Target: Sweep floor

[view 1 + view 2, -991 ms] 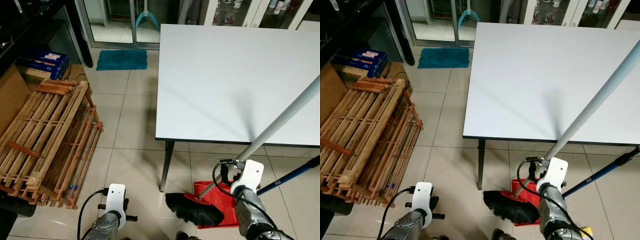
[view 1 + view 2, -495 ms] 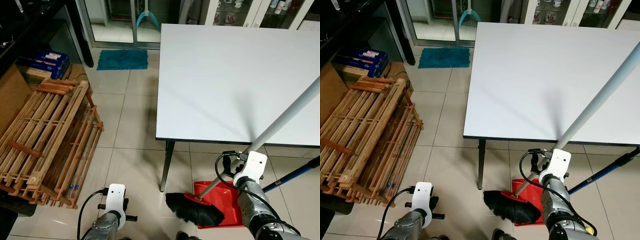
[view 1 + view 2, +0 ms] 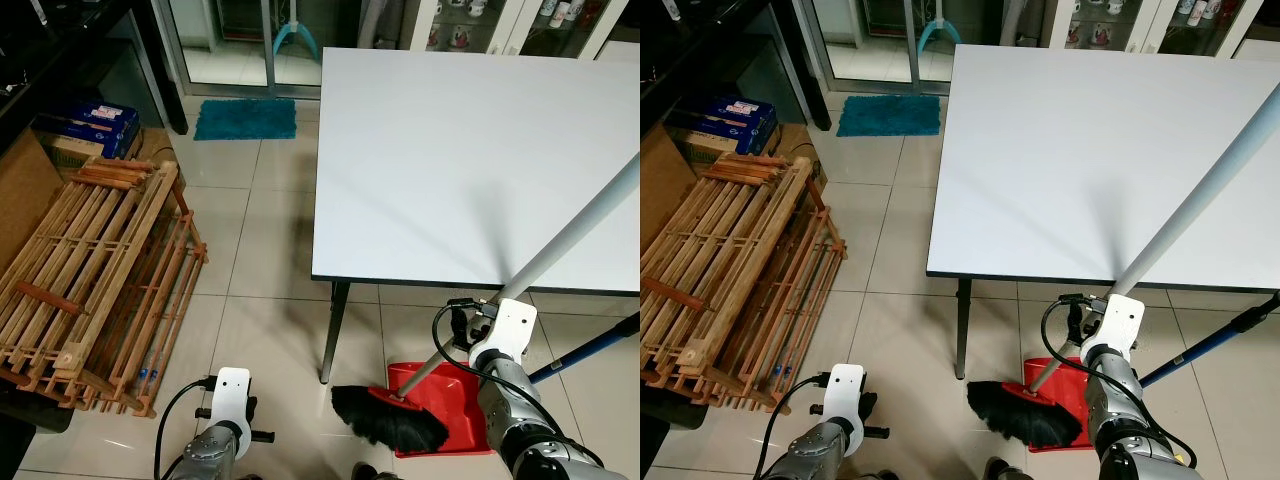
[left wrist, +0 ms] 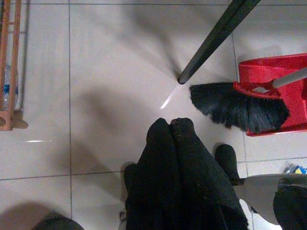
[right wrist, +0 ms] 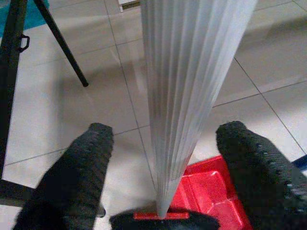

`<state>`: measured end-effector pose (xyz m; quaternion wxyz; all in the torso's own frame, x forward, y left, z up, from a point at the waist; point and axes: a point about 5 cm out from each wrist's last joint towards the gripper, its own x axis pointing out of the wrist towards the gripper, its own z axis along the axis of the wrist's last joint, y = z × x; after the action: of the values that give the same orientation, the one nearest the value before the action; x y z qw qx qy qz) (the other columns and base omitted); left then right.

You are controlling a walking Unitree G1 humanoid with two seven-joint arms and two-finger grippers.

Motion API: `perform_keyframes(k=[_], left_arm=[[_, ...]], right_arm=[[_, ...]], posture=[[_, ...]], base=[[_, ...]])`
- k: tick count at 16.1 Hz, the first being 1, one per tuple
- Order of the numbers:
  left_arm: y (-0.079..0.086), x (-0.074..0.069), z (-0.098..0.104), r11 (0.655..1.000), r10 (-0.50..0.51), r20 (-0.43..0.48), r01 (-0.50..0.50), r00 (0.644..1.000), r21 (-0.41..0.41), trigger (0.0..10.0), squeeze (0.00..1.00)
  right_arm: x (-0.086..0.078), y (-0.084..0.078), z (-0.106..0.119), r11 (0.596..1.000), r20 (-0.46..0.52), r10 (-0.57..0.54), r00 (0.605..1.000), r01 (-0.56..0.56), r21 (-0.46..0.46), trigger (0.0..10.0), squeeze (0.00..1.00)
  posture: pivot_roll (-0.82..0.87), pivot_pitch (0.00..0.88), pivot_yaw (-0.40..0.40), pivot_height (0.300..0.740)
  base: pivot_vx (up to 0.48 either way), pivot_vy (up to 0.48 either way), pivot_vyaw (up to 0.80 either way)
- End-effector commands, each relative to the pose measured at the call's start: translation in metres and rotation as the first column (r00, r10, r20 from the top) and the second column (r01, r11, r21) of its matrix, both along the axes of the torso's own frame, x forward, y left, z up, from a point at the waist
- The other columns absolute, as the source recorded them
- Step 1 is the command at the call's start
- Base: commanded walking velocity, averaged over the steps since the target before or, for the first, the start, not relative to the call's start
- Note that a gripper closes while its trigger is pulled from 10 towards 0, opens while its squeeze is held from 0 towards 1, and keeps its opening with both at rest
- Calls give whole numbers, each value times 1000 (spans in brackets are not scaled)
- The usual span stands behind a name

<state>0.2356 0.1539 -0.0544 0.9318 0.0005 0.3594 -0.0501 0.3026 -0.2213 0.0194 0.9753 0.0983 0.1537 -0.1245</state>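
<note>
Head views: broom (image 3: 392, 419) stands just off the table (image 3: 480, 150) corner, black bristles on the tile, its head against the mouth of the red dustpan (image 3: 450, 405). I read that placement as a gathering stroke, bristles set to drag dirt into the pan. The grey pole (image 3: 570, 230) leans up and to my right across the table edge, which keeps the bristles flat to the floor. My right gripper (image 3: 478, 335) sits low on the pole, below the table edge; a low hold gives control of the head. A blue-and-black handle (image 3: 590, 345) slants beside the pan, probably the pan's own. Wooden rack (image 3: 95, 270) lies well off to my left, teal mat (image 3: 245, 118) far ahead by the door. Left arm hangs idle near the floor.

Left wrist view: left gripper (image 4: 175, 158) has its two fingers pressed together, clenched on nothing, pointing down at bare tile. Beyond it I see the table leg (image 4: 216, 36), the bristles and the pan.

Right wrist view: fingers (image 5: 79, 165) stand wide apart, one each side of the pole, with clear gaps showing between pads and pole here. So the jaws look released around it, not pinching. I judge the hold loose; it needs closing before the next stroke.
</note>
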Motion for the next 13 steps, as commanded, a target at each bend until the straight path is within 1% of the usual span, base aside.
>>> perform_keyframes(k=[1,13], left_arm=[[0,-3,-2,1000,-6,-12,6,1000,9,10000,0],[0,-4,-3,1000,-8,-16,8,1000,13,10000,0]], right_arm=[[-6,-2,-6,1000,-25,-4,1000,5,12,0,0],[-9,1,-10,999,-27,6,1000,-5,33,0,0]], posture=[[36,171,5,740],[36,173,4,740]], base=[[0,0,0],[0,0,0]])
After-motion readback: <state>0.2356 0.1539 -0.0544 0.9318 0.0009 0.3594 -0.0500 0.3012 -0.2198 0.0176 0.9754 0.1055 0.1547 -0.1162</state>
